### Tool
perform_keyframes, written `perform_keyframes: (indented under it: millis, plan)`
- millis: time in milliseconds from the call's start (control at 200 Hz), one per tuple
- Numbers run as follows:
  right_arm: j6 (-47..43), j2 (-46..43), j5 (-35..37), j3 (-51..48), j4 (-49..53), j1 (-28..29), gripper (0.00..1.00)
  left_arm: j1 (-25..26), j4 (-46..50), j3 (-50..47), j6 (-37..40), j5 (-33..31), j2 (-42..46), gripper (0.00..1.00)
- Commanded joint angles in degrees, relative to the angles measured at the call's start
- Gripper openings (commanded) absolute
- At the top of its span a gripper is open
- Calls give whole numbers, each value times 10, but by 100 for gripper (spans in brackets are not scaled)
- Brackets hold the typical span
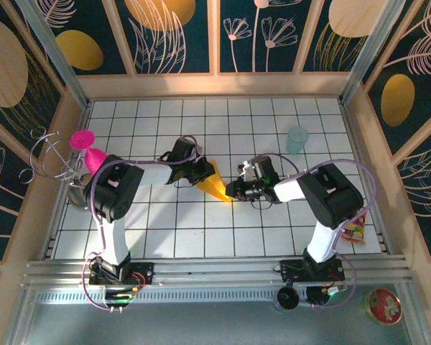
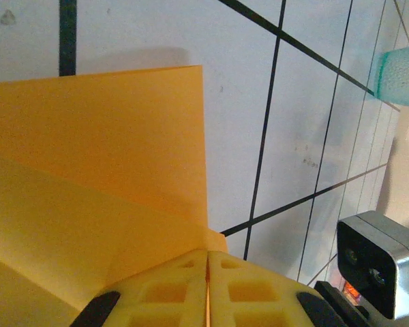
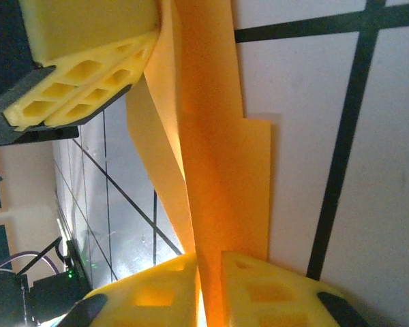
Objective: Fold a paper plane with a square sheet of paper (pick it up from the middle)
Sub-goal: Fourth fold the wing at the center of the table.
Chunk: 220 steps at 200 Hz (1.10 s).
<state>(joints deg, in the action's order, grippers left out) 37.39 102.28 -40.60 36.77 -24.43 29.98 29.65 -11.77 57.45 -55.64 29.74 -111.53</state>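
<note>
My left fingers (image 2: 208, 272) are pressed together on a corner of the thin orange-yellow paper sheet (image 1: 217, 183), which lies in folded layers. My right fingers (image 1: 232, 192) are part open around its opposite end, so the sheet spans between the two over the white grid-lined worktop (image 1: 273, 230). From above, both wrists hide most of it, leaving a pointed wedge. Beyond my left fingers, a pale teal cup (image 2: 402, 75) is cut off by the frame edge.

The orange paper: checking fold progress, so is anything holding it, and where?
Only the left gripper holds the orange paper: it pinches its wider end, while the right gripper is part open around its narrow, pointed end.
</note>
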Motion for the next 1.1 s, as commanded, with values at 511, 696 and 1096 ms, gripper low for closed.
perform_keyframes:
  millis: [511,696,1096]
  plan:
    - [-62,-27,67,92,98,41,18,0,4,8,21,17,-12,9]
    - [-63,-4,63,93,98,47,15,0,5,10,22,21,-12,9]
    - [-64,3,96,77,111,48,14,0,7,20,25,25,-20,10]
